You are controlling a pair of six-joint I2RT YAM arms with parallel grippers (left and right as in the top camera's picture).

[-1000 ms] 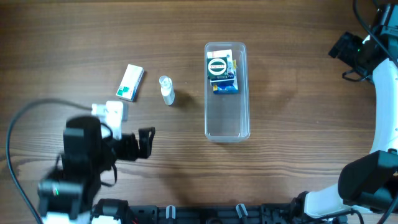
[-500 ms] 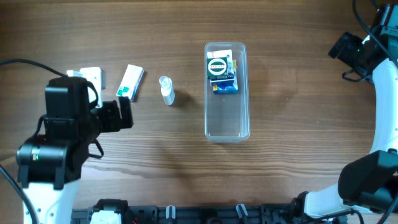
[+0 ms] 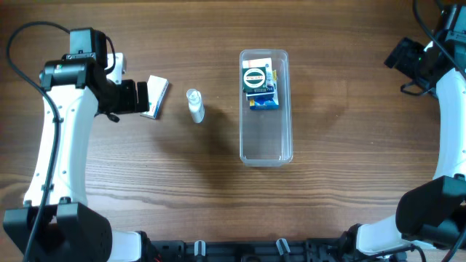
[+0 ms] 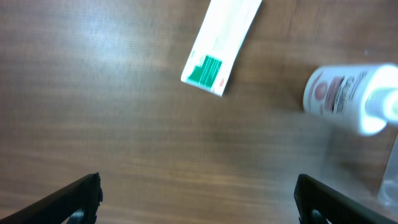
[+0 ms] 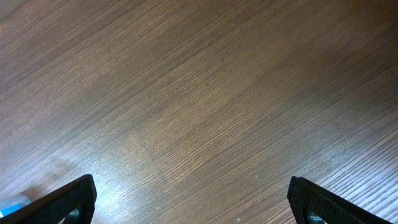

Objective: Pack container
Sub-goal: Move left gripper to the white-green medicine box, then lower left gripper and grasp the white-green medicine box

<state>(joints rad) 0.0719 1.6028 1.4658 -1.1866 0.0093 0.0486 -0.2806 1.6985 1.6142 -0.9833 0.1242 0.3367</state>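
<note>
The clear container lies lengthwise at the table's middle. Small boxes are packed in its far end and its near half holds nothing. A white box with a green patch lies to its left and also shows in the left wrist view. A small white bottle stands upright between box and container, also in the left wrist view. My left gripper is open and empty, just left of the box. My right gripper is open and empty over bare wood at the far right.
The table is brown wood. A black rail runs along the front edge. The right arm runs down the right edge.
My left arm has swung from the front left of the table back to the white and green box. The right arm, the container and the loose items have not moved.
</note>
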